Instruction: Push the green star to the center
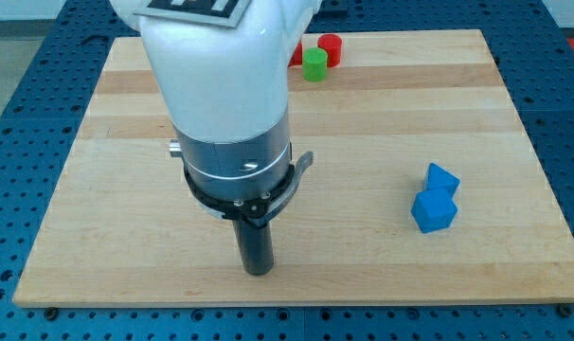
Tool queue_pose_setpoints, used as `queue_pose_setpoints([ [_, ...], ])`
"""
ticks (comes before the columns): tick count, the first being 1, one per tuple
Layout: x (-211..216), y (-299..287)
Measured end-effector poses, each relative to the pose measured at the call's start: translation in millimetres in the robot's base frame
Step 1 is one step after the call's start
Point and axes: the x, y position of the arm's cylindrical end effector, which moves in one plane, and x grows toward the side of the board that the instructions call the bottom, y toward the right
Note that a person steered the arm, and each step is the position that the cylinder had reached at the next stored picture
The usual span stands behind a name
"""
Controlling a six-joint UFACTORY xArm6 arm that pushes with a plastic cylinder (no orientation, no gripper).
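A small green block stands near the view's top edge of the wooden board. Its shape is hard to make out from here. It touches or nearly touches a red block on its upper right. My tip rests on the board near the view's bottom edge, far below the green block and a little to its left. The tip touches no block. The arm's large white and grey body hides much of the board's left middle.
A second red block peeks out from behind the arm, just left of the green one. Two blue blocks sit together at the view's right. The board lies on a blue perforated table.
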Motion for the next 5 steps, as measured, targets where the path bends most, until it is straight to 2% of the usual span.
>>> queue_pose_setpoints([
  [4,-1,-16],
  [5,-13,-25],
])
